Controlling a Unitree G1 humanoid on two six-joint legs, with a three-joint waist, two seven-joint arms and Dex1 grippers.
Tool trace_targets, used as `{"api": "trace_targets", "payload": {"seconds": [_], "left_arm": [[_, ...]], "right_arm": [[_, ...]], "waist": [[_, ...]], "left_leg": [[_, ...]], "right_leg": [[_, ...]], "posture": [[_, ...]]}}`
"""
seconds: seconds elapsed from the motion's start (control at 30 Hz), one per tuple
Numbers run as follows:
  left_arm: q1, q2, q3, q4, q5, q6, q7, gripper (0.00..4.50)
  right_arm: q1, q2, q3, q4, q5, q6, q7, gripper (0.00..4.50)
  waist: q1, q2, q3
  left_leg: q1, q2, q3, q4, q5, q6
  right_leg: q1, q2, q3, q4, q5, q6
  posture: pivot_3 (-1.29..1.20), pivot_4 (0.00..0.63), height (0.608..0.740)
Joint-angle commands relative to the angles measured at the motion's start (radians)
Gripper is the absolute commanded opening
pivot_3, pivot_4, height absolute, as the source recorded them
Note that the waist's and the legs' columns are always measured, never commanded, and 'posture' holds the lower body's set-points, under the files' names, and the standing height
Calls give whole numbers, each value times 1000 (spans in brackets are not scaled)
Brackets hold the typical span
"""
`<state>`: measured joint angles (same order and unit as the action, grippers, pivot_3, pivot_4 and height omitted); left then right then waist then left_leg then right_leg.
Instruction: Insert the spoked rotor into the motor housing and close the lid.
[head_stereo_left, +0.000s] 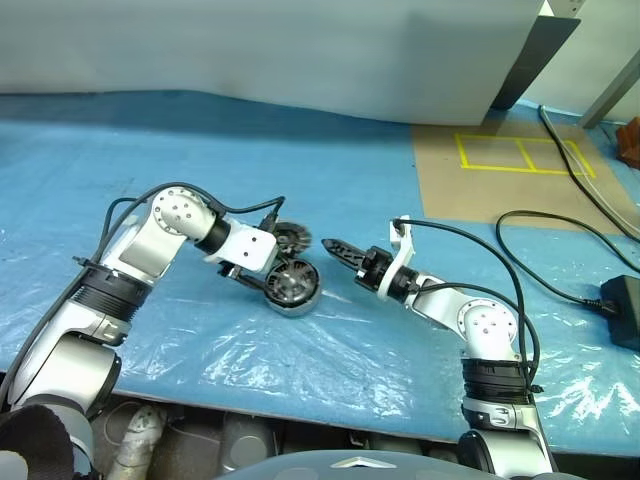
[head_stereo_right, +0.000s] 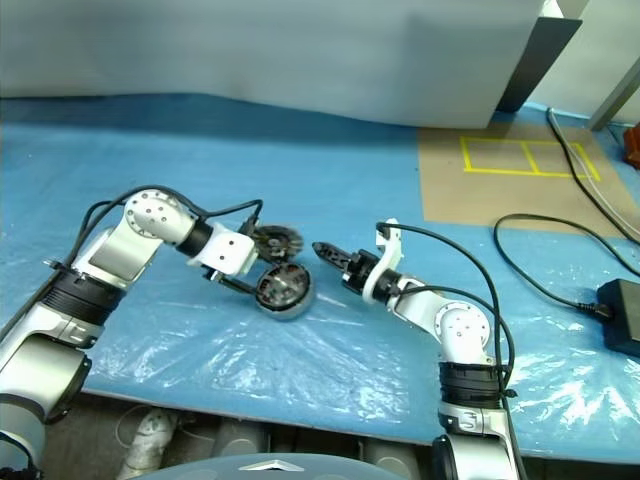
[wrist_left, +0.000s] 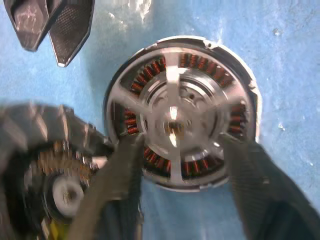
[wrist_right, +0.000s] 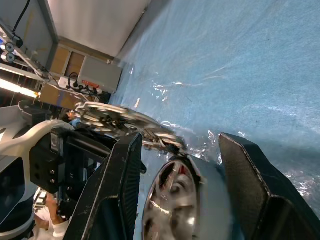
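blue cloth (head_stereo_left: 330, 150) under clear plastic sheeting covers the work surface, with a brown board (head_stereo_left: 500, 180) marked by yellow tape at the far right, black cables (head_stereo_left: 560, 260) across it and a pale wall behind. from the head views the motor housing (head_stereo_left: 291, 287) sits near the middle, lying flat, with the lid (head_stereo_left: 291, 237) just behind it and the left gripper (head_stereo_left: 268, 285) over the housing. the left wrist view looks straight into the housing (wrist_left: 180, 112): copper coils in a ring and pale spokes crossing them from a bright hub, so the spoked rotor (wrist_left: 172, 120) appears to lie inside. there the left fingers (wrist_left: 115, 175) stand apart on either side of the housing, grip not clear. the right gripper (head_stereo_left: 338, 250) hangs just beside the housing, jaws apart on nothing, as the right wrist view confirms, where the lid (wrist_right: 125, 120) appears edge-on.
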<state>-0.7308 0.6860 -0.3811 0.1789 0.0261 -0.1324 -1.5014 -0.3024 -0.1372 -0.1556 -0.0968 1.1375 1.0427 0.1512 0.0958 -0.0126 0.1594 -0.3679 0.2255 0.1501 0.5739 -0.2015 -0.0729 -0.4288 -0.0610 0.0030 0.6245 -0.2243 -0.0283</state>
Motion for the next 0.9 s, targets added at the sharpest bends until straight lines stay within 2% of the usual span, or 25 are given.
{"api": "trace_targets", "payload": {"seconds": [0.03, 0.17, 0.3, 0.57, 0.67, 0.73, 0.8, 0.9], "left_arm": [[-15, 9, 21, -27, -18, 11, 3, 2912], [-67, -23, 54, 30, 2, 11, 101, 2912], [-105, -32, 115, 46, -55, 70, 150, 2912], [-17, -11, 354, 43, -273, 358, 250, 2912], [81, 27, 432, 11, -351, 480, 256, 2912], [213, 92, 477, -50, -412, 555, 202, 2912], [337, 143, 491, -91, -414, 554, 183, 2912], [504, 190, 493, -163, -405, 518, 168, 2961]], "right_arm": [[-3, 0, -10, -49, 10, -5, 9, 2538], [-5, 1, -8, -47, 11, -4, 12, 2538], [-9, -12, 8, -63, -1, -8, 43, 2538], [-49, -255, 209, -184, -194, -62, 360, 2538], [-86, -331, 282, -197, -285, -112, 463, 2538], [-104, -364, 314, -187, -313, -125, 531, 2538], [-113, -388, 340, -179, -336, -136, 593, 2538], [-119, -398, 379, -183, -353, -144, 673, 1918]], "waist": [[0, 0, 0], [0, 0, 0], [1, 0, 0], [-4, 1, 1], [-4, 2, 1], [-10, 2, 1], [-14, 2, 1], [-10, 2, 1]], "left_leg": [[0, 0, 0, 0, 0, 0], [0, 0, 0, 0, 0, 0], [-1, 0, 0, 1, 0, 0], [0, 0, -1, -1, 0, 0], [0, 0, -1, -2, 0, 0], [0, 0, -1, -2, 0, 0], [0, 0, -1, -3, 0, 0], [-1, 0, -1, -5, 0, 0]], "right_leg": [[0, 0, 0, 0, 0, 0], [0, 0, 0, 0, 0, 0], [0, 0, 0, 0, 0, 0], [0, 1, 0, -1, 0, 0], [0, 1, 0, -1, 0, 0], [0, 1, 0, -2, 0, 0], [0, 1, 0, -3, 0, 0], [-1, 1, -1, -5, 0, 0]], "posture": [[0, 150, 740], [0, 150, 740], [0, 150, 740], [0, 150, 740], [0, 150, 740], [0, 150, 740], [0, 150, 740], [0, 150, 740]]}}
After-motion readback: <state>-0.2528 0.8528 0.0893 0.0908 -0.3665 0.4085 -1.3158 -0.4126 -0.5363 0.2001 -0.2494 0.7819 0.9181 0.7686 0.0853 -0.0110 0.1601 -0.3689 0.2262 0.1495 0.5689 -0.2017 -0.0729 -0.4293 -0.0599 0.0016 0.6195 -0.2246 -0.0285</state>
